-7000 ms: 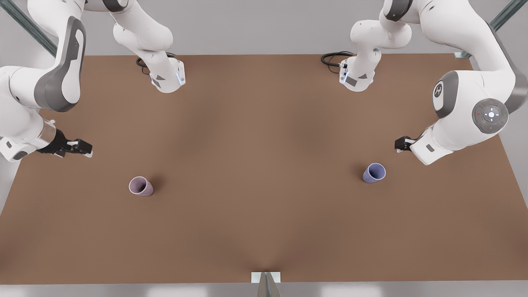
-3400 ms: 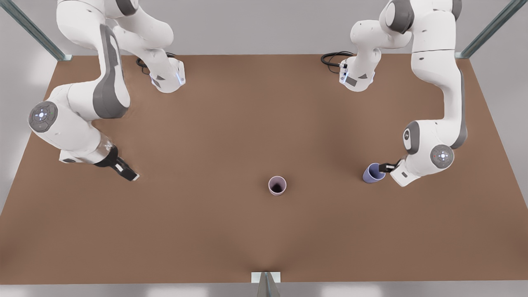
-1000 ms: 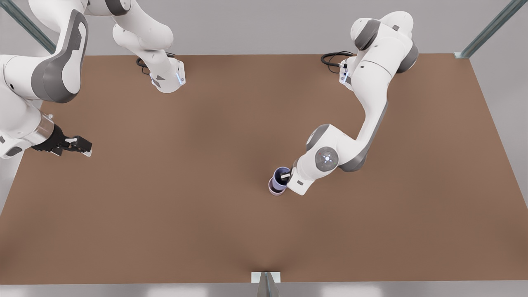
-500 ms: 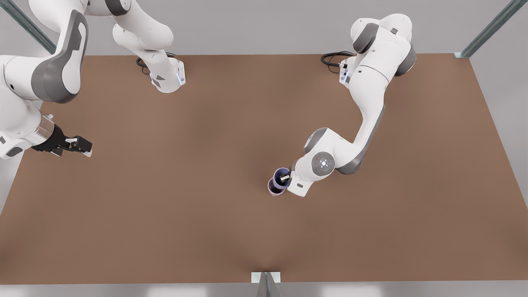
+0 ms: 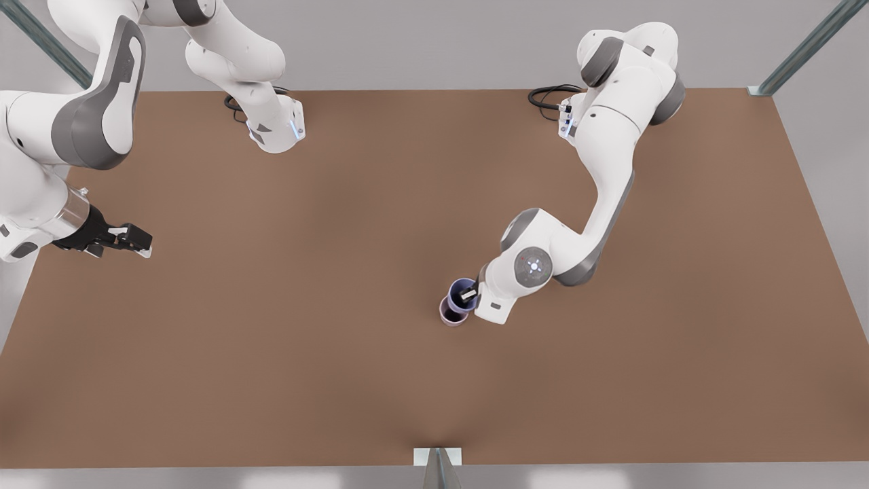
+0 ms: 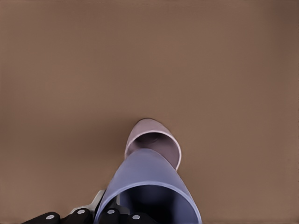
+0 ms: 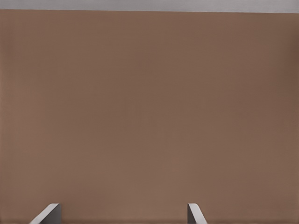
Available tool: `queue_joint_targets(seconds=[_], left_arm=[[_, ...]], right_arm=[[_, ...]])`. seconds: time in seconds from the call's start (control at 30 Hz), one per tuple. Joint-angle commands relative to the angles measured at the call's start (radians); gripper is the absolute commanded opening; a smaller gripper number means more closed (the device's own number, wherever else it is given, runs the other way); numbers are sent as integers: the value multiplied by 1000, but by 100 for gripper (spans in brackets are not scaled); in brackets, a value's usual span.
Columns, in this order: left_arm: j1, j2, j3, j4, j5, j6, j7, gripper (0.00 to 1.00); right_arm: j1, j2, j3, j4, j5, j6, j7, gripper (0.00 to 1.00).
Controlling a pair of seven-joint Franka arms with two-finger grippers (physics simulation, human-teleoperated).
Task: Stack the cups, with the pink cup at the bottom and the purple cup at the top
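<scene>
The pink cup (image 5: 450, 316) stands upright near the table's middle. The purple cup (image 5: 464, 288) is tilted over it, base toward the pink cup's mouth. My left gripper (image 5: 468, 295), on the arm at the front view's right, is shut on the purple cup's rim. In the left wrist view the purple cup (image 6: 147, 186) hangs from the left gripper (image 6: 108, 215), and its narrow end overlaps the pink cup (image 6: 152, 136). I cannot tell whether the cups touch. My right gripper (image 5: 139, 241) waits open at the front view's left edge, its fingertips (image 7: 195, 213) wide apart over bare table.
The brown table (image 5: 305, 353) spreads wide around the cups. Both arm bases (image 5: 275, 129) stand at the far edge, with black cables beside them. A small metal bracket (image 5: 438, 456) sits at the middle of the near edge.
The left arm's wrist has shifted slightly with the purple cup, and more of the pink cup's rim now shows beneath it. The right arm has not moved.
</scene>
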Motion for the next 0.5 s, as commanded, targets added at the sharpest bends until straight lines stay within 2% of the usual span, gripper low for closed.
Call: queue_joint_targets(seconds=[0.0, 0.47], left_arm=[[-6, 0, -1, 12, 0, 3, -84, 21], [-10, 18, 1, 13, 1, 54, -91, 21]], right_arm=[[0, 0, 0, 1, 1, 0, -2, 100], [-2, 0, 0, 1, 1, 4, -3, 100]])
